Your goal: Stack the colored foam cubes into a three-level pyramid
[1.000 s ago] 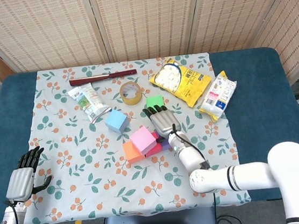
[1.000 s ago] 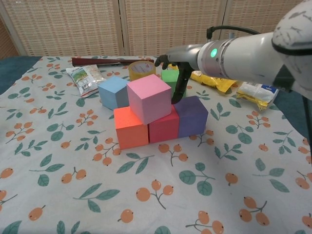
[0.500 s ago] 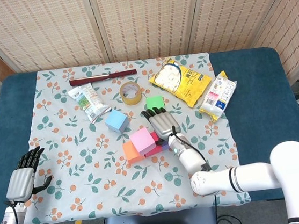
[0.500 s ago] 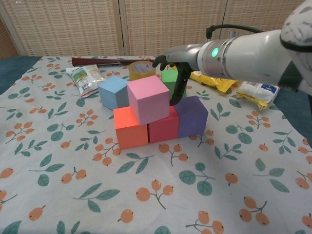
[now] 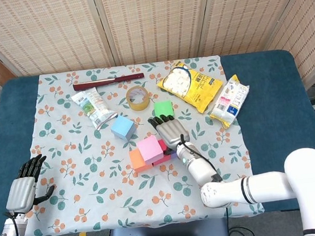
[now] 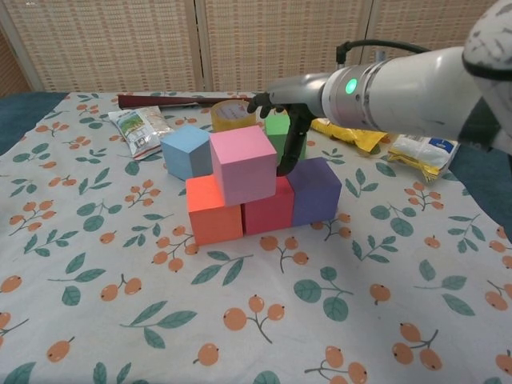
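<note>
An orange cube (image 6: 214,211), a red cube (image 6: 268,211) and a purple cube (image 6: 314,190) stand in a row on the floral cloth. A pink cube (image 6: 243,162) sits on top, over the orange and red ones. Behind the row are a blue cube (image 6: 186,150) and a green cube (image 6: 279,124). My right hand (image 6: 290,102) hovers behind the stack with its fingers stretched out and the thumb hanging down beside the pink cube (image 5: 149,148); it holds nothing. In the head view the right hand (image 5: 171,130) covers most of the purple cube. My left hand (image 5: 23,187) hovers open at the table's near left edge.
A tape roll (image 5: 138,97) lies behind the cubes. A green-white packet (image 5: 92,106) and a dark red tool (image 5: 107,80) lie at the back left. A yellow snack bag (image 5: 189,84) and a white packet (image 5: 229,99) lie at the back right.
The pink cube has turned slightly and sits squarer on the bottom row. My right hand has shifted a little to the left behind it. The left hand has not moved.
</note>
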Available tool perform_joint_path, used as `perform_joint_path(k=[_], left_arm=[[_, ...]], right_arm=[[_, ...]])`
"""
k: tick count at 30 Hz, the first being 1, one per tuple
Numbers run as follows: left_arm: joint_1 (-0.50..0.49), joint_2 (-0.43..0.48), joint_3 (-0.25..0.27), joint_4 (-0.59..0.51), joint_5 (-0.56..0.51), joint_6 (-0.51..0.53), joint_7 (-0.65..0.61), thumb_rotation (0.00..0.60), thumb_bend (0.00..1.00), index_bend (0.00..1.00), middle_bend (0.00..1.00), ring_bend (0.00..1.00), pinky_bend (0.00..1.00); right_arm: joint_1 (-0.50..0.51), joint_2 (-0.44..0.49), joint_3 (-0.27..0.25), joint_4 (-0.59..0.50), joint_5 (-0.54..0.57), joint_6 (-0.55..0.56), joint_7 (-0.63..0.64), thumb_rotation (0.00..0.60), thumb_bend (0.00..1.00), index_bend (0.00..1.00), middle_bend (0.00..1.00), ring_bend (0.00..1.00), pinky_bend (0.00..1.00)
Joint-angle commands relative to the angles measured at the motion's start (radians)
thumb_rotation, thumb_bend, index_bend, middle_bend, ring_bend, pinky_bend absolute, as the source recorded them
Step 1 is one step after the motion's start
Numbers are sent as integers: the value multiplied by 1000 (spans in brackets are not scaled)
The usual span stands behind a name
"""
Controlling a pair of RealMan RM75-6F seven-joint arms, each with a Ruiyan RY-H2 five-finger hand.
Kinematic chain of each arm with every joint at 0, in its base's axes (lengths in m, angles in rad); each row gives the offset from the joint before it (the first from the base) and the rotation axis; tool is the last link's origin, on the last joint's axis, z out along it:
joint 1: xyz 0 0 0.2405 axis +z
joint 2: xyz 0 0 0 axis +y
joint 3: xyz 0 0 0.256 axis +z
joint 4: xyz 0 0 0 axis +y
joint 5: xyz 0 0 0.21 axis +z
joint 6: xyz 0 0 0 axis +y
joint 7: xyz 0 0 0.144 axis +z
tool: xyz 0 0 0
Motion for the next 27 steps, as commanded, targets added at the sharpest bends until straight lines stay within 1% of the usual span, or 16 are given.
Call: perform_joint_path(k=[1, 10, 15, 19, 22, 27], left_arm=[[0, 0, 0, 0, 0, 0, 0, 600, 328, 0, 8, 22, 97], [1, 1, 0, -1, 0, 2, -1, 600, 327, 0, 8, 23, 97], [4, 4, 0, -3, -1, 5, 2, 600, 329, 0, 8, 22, 97], [8, 7, -5, -8, -4, 16, 3, 600, 329, 0, 9, 23, 97], [8, 7, -6, -8, -5, 16, 5, 600, 329, 0, 9, 23, 97], [2, -2, -4, -4, -5, 3, 22, 600, 330, 0, 9, 23, 98]], right_arm=[[1, 1, 1, -2, 1, 2, 0, 600, 64, 0, 50, 0, 97], [2, 12, -6, -8, 5, 4, -4, 600, 64, 0, 50, 0, 95], [-11, 56, -21, -27, -5, -1, -8, 600, 64, 0, 44, 0, 93], [-42, 104, -27, -40, -48, 5, 24, 600, 64, 0, 34, 0, 93], [-49, 113, -31, -4, -56, 5, 29, 600, 64, 0, 34, 0, 93], [-20, 60, -13, 115, -6, -30, 18, 600, 63, 0, 34, 0, 93]])
